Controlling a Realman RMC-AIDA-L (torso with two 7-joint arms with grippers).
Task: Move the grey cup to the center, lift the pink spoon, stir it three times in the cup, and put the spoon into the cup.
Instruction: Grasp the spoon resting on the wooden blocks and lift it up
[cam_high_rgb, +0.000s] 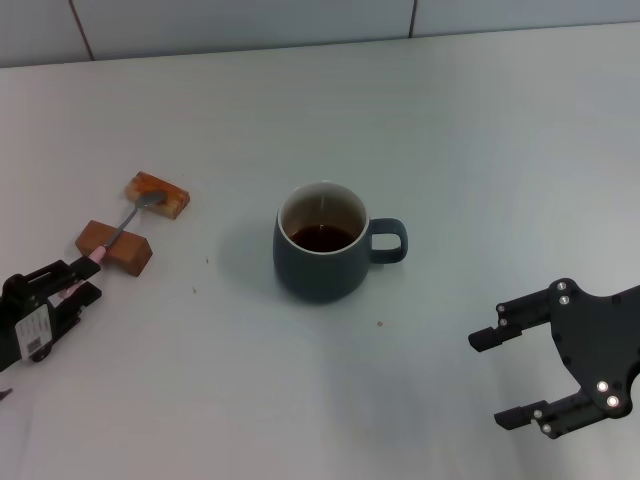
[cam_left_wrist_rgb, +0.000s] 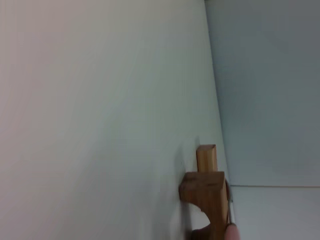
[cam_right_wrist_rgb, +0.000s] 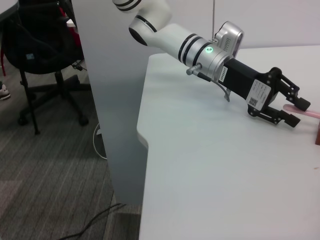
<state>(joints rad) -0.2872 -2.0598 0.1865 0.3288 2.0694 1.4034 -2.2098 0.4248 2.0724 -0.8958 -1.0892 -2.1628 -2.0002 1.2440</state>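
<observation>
Cup: the grey cup stands upright on the white surface, about mid-surface, handle pointing toward the robot's right. It holds a dark liquid, well below the rim.
Spoon: the pink spoon lies well to the left of the cup, bridging two brown wooden blocks. Its metal bowl rests on the block farther from the robot; the neck crosses the nearer block; the pink handle end sticks out past it, off the surface.
Left gripper: the left gripper is at the spoon's handle end, left of the cup. Its fingers sit on either side of the pink tip with a narrow gap. In the right wrist view the pink handle lies between the fingertips. They are not pinching it yet.
Right gripper: the right gripper hovers low to the right of the cup, nearer the robot, fingers spread wide and holding nothing.
Spoon handling: likely light, stiff and thin. The smooth handle could slip or pivot in a pinch at the very tip, so a hold a little further up the pink part seems safer. The raised end gives finger room beneath.
Cup handling: ceramic, likely fairly heavy, hard and breakable. With liquid inside, stirring should be gentle to avoid splashing or nudging the cup.
</observation>
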